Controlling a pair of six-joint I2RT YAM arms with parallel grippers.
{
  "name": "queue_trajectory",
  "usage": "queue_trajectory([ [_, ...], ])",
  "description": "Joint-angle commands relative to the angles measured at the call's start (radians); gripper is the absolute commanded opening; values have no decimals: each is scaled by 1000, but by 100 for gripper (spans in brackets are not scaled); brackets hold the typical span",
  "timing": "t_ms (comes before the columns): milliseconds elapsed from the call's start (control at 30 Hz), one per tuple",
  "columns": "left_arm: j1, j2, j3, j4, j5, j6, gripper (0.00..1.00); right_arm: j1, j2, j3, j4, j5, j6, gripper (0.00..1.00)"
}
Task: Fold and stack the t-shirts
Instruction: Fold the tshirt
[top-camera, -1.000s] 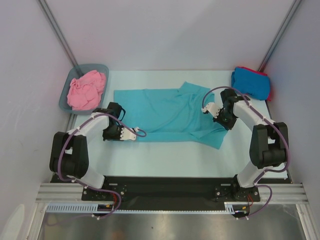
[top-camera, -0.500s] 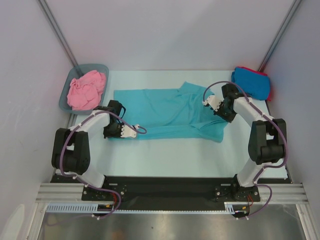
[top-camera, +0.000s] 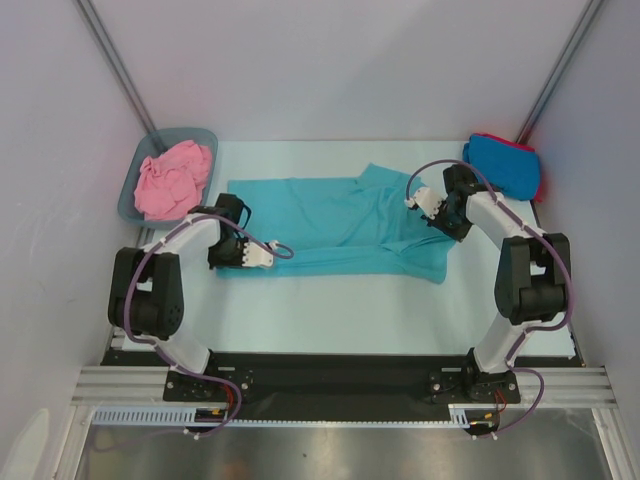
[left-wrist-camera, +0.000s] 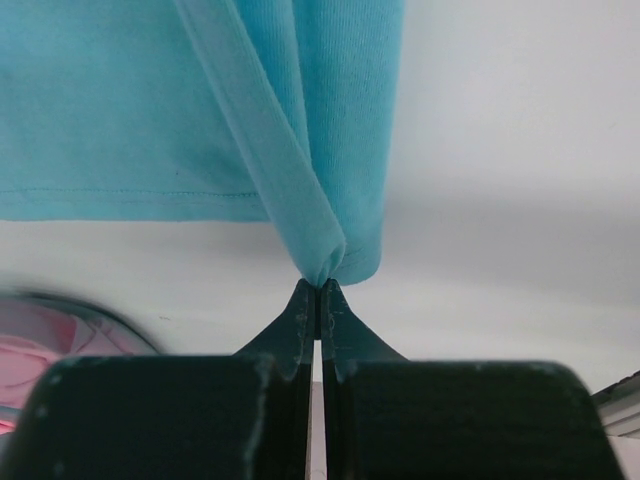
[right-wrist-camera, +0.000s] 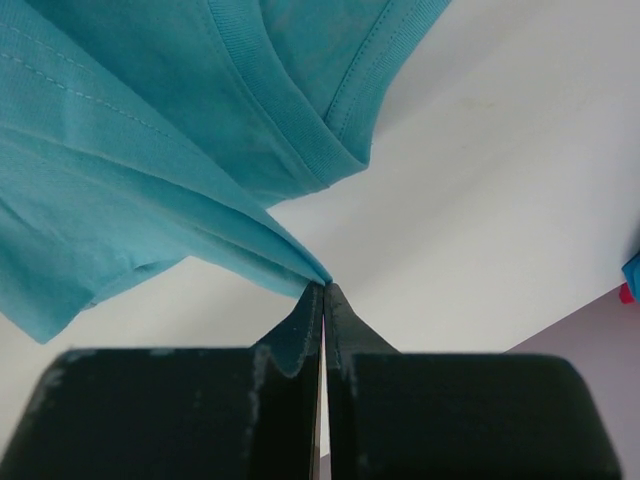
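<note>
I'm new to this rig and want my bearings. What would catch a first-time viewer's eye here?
The teal t-shirt spread across the middle of the table stands out first, pinched near its ends by the shut left gripper and right gripper. Next come the crumpled pink t-shirt in the grey-blue tub at the far left, and the folded bright blue t-shirt on the red t-shirt at the far right.

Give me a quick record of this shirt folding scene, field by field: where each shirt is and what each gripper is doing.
teal t-shirt: spread across the middle of the table, pinched at both ends
left gripper: shut on the teal t-shirt's left end
right gripper: shut on its right end
pink t-shirt: crumpled in the tub, far left
blue t-shirt: folded, far right corner, on top of the red t-shirt
</note>
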Motion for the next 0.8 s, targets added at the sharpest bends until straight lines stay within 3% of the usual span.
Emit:
queue_trajectory([
  [0,30,15,37,7,-20,-8,0,-14,5,39,23,34,-13,0],
  [767,50,88,136,27,-27,-17,0,-14,42,76,72,50,-7,0],
])
